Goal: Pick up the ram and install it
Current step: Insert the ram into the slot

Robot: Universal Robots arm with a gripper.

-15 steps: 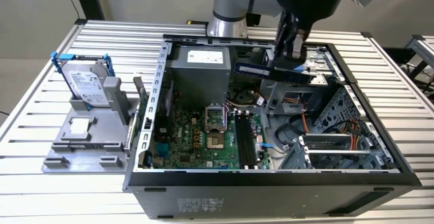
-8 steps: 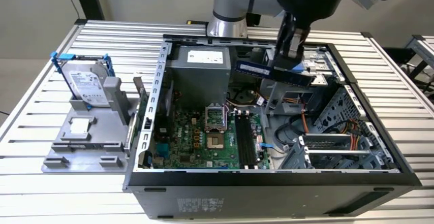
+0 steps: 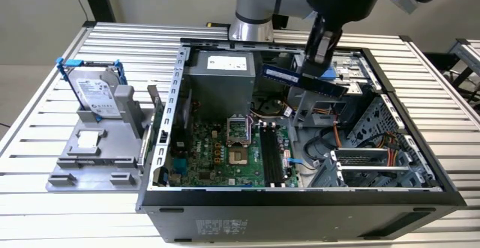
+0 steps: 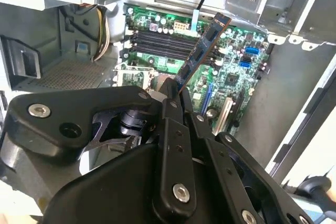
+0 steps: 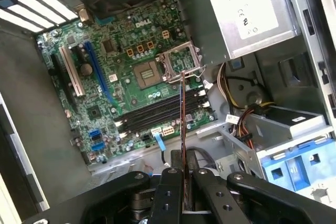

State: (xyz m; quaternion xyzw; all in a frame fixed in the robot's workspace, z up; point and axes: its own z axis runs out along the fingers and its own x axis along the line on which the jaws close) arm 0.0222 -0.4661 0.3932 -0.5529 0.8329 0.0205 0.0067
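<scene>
1. The gripper (image 3: 318, 71) is closed on the ram (image 3: 289, 77). In both wrist views the board is seen clamped by its flat faces between the fingers (image 5: 170, 182).
2. The ram is held in the air over the open case (image 3: 300, 203), near the edge where the power supply (image 3: 225, 73) sits. It touches nothing else.
3. The long black memory slots (image 3: 271, 158) lie lower down on the motherboard (image 3: 217, 158), toward the opposite edge of the case and well apart from the ram.
4. In the exterior view the ram's long axis runs across the case, slightly tilted, while the slots run from edge to edge the other way.
5. In the second wrist view the ram (image 4: 205, 45) juts obliquely over the slot rows (image 4: 163, 43). The two axes are judged crossed, not parallel.
</scene>
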